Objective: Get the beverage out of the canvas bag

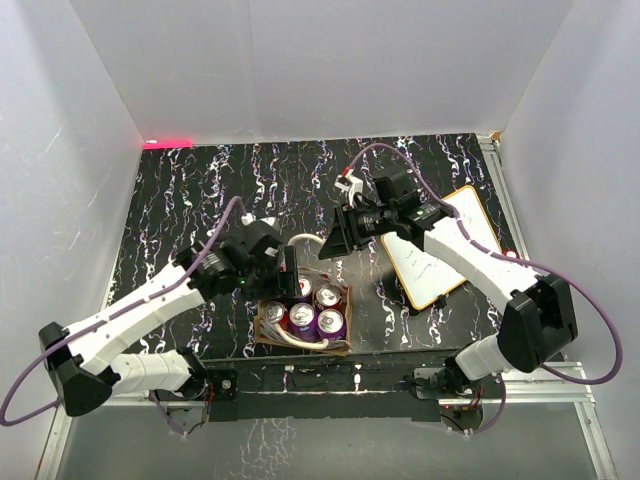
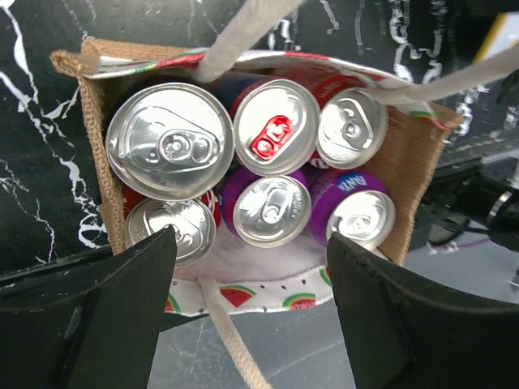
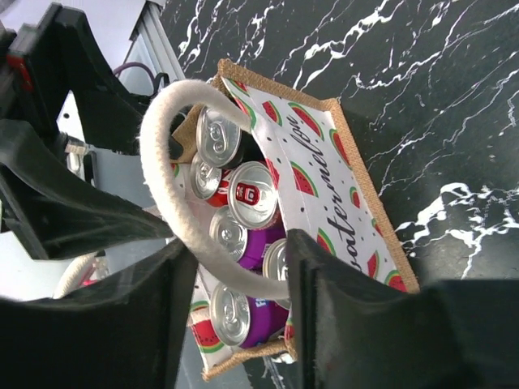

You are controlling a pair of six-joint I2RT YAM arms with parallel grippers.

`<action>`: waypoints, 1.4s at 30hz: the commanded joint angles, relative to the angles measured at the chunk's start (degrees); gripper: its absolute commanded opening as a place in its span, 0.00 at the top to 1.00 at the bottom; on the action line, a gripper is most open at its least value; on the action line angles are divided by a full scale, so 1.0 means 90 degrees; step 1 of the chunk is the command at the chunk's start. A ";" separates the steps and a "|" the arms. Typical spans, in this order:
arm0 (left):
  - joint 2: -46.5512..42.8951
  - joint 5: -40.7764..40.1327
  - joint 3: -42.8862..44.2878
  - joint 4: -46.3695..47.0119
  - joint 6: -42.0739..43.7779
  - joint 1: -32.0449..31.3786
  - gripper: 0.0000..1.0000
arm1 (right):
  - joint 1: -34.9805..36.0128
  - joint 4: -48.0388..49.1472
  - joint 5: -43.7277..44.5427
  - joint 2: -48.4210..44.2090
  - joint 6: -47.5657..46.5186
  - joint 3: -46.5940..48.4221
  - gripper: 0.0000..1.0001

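The canvas bag point(image 1: 264, 336) stands open near the table's front edge, tan with a watermelon-print lining and cream handles. It holds several upright beverage cans point(image 1: 301, 317), some red, some purple. In the left wrist view the bag point(image 2: 415, 162) is right below, and a silver-topped can point(image 2: 170, 150) looks nearest. My left gripper point(image 1: 292, 272) point(image 2: 251, 271) hovers open over the bag's back-left part, empty. My right gripper point(image 1: 332, 244) point(image 3: 242, 312) is half open and closing above the bag point(image 3: 365, 190). One cream handle loop point(image 3: 166, 194) runs across the gap between its fingers.
An orange-framed whiteboard point(image 1: 440, 245) lies to the right of the bag, under the right arm. The table is black marble-patterned point(image 1: 200, 190), with white walls around it. A metal rail point(image 1: 330, 385) runs along the front edge by the arm bases.
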 commanded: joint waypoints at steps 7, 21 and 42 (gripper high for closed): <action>0.1060 -0.1755 0.0463 -0.1080 -0.1612 -0.0653 0.34 | 0.0282 0.0178 0.0594 -0.0019 -0.0023 0.0234 0.81; 0.0566 -0.2776 0.0359 -0.1203 -0.3368 -0.0754 0.23 | 0.0367 0.0216 0.0605 -0.0121 0.0051 0.0107 0.87; 0.1331 -0.3338 0.0494 -0.1522 -0.4339 -0.0539 0.26 | 0.0490 0.0196 0.0664 -0.0155 0.0040 0.0075 0.87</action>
